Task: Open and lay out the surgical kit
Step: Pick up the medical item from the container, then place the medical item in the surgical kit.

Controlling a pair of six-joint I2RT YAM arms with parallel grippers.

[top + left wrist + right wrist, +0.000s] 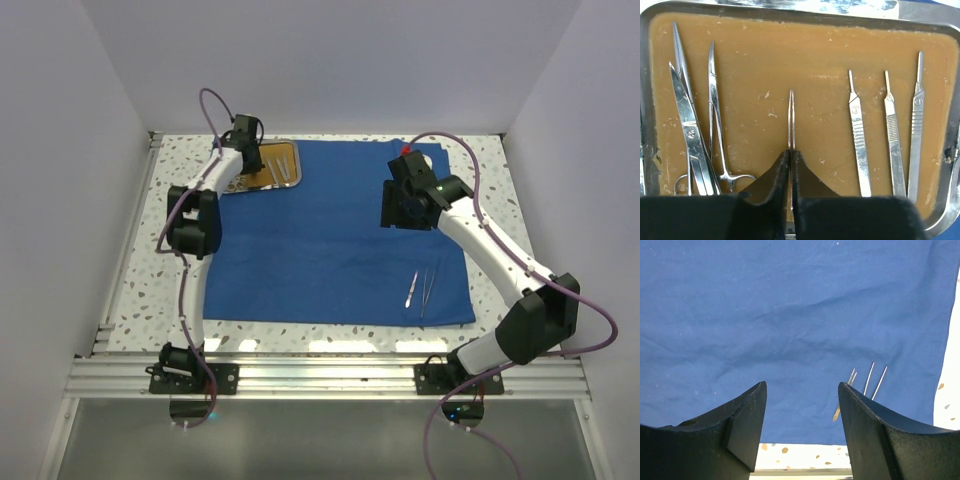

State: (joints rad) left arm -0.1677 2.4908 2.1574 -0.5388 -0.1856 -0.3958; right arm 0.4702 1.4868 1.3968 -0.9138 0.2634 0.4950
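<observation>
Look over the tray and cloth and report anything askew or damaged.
Nothing is spilled or broken. In the tray, the scissors and forceps at one end lie crowded and overlapping, unlike the three scalpel handles lined up neatly. The orange-brown base is scuffed and flecked.

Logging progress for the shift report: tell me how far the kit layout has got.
Done: blue cloth lies spread, two instruments on it. In hand: left gripper pinches a slim instrument in the tray. Remaining there: scissors, forceps, three scalpel handles. Right gripper open.
</observation>
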